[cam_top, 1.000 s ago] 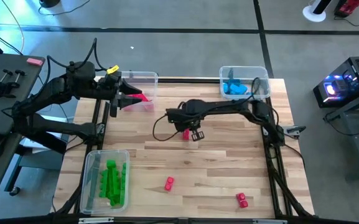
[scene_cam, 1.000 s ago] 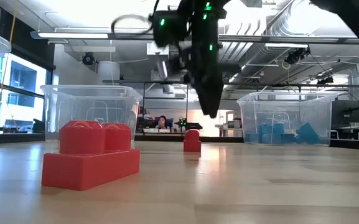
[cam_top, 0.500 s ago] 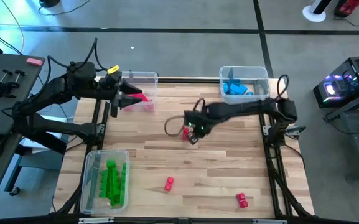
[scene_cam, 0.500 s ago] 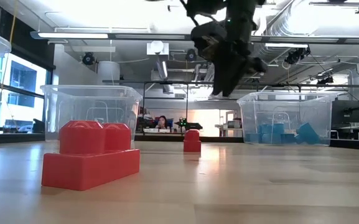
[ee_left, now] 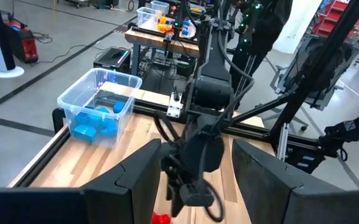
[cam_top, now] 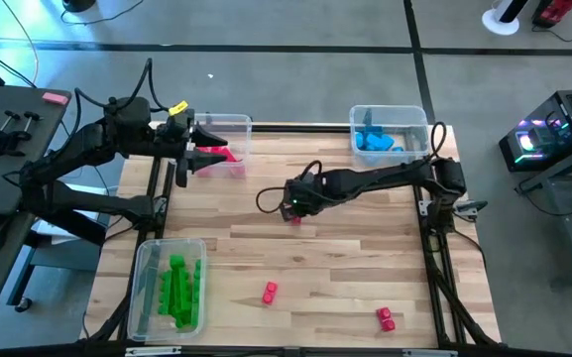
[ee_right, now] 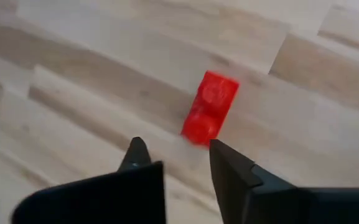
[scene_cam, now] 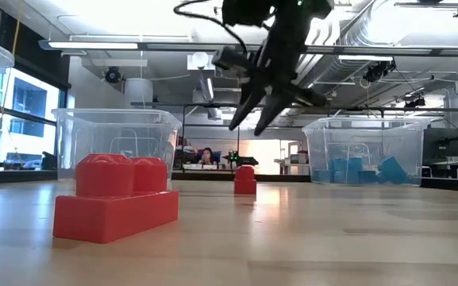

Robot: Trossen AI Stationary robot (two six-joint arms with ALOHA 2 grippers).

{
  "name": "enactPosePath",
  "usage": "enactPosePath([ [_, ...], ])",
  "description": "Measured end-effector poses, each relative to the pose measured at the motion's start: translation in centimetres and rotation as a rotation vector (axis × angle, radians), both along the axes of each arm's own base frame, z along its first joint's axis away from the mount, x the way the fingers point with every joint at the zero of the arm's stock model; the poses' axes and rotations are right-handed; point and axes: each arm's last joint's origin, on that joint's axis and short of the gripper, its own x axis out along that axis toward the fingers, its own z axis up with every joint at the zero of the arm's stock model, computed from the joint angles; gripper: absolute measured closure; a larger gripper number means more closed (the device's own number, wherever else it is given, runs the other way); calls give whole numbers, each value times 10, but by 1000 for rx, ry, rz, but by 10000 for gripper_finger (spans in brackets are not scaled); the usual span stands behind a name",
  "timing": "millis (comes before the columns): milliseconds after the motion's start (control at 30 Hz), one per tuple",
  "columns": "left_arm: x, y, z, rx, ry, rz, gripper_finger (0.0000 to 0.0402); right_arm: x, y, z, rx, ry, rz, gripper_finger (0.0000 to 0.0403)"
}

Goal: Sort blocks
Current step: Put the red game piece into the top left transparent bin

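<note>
A small red block point(cam_top: 294, 217) lies flat on the wood near the table's middle, seen also in the right wrist view point(ee_right: 209, 107) and the low view point(scene_cam: 245, 179). My right gripper point(cam_top: 290, 206) hangs open just above it point(scene_cam: 248, 121), touching nothing; in its own wrist view the fingers point(ee_right: 188, 168) frame the block from short of it. My left gripper point(cam_top: 204, 157) waits open point(ee_left: 195, 174) beside the far-left clear bin point(cam_top: 228, 127), which holds red-pink blocks. Two more red blocks point(cam_top: 270, 292) point(cam_top: 386, 318) lie near the table's near edge.
A clear bin of green blocks point(cam_top: 178, 288) sits at the near-left corner and a clear bin of blue blocks point(cam_top: 375, 141) at the far right. A red block point(scene_cam: 116, 199) looms close to the low camera. Bare wood surrounds the middle block.
My right gripper has risen a little from beside the middle red block, shifted slightly toward the table's left and turned about its wrist, so both fingers now show spread above the block. The block has stayed where it was.
</note>
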Motion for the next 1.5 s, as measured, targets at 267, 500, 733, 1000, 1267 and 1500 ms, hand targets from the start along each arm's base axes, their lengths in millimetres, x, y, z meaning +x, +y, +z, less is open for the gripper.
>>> enactPosePath([
  [267, 0, 0, -2, -5, 17, -1, 218, 7, -11, -16, -55, 44, -48, 276],
  [500, -1, 0, -2, -6, 21, -1, 218, 14, -15, -38, -21, 77, -110, 257],
  [733, 2, 1, -3, -9, 22, 0, 218, 19, -18, -67, 12, 135, -186, 258],
  [1000, 9, 3, -5, -61, 29, 15, 218, 23, -17, -79, 7, 154, -135, 263],
  [1267, 18, 5, 0, -84, -40, 20, 218, 21, -18, -78, -76, 191, 19, 388],
  [1500, 22, 6, 27, 18, -313, 1, 218, 33, -34, -16, -240, 60, 112, 395],
])
